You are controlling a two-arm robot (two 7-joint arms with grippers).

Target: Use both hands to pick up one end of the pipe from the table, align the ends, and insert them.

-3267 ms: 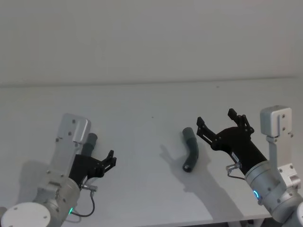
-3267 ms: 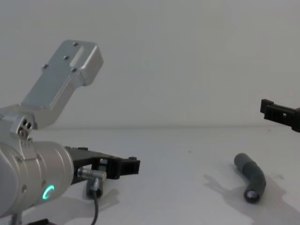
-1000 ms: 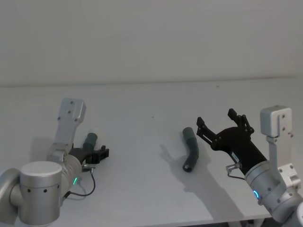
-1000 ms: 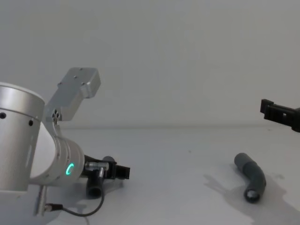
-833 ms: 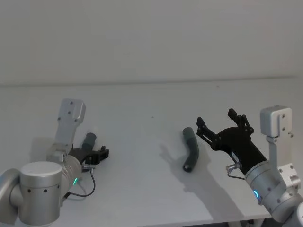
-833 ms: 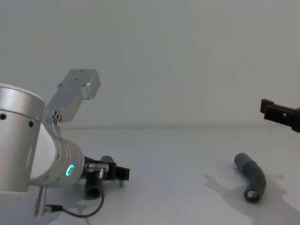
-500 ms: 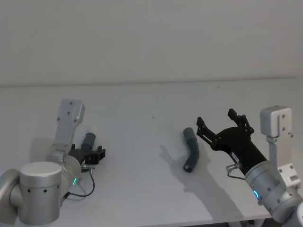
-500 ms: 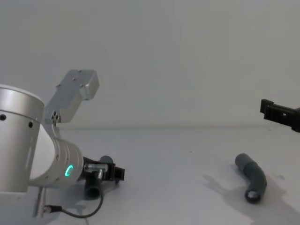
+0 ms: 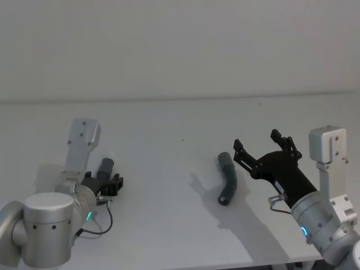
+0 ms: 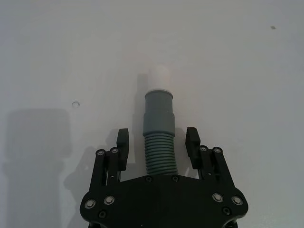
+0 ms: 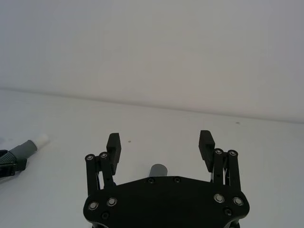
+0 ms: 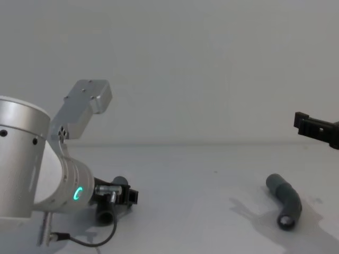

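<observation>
Two dark grey pipe pieces lie on the table (image 9: 169, 129). The left piece (image 10: 158, 137), ribbed in the middle with a grey cuff and a white tip (image 10: 158, 78), lies between the fingers of my left gripper (image 10: 158, 142). That gripper is open, with a gap on each side of the piece. In the head view the left gripper (image 9: 114, 184) is low at the near left over this piece (image 9: 105, 167). The right piece (image 9: 227, 179) lies bent near the middle. My right gripper (image 9: 257, 142) hangs open above and just right of it, holding nothing.
The pale wall (image 9: 180, 50) rises behind the table's far edge. The silver left arm (image 12: 37, 174) with its green ring light and thin cable looms at the near left in the chest view. Bare table lies between the two pieces.
My left arm has swung down and its gripper has settled around the left pipe piece, its fingers starting to close on it in the last second. The right arm and right piece have not moved.
</observation>
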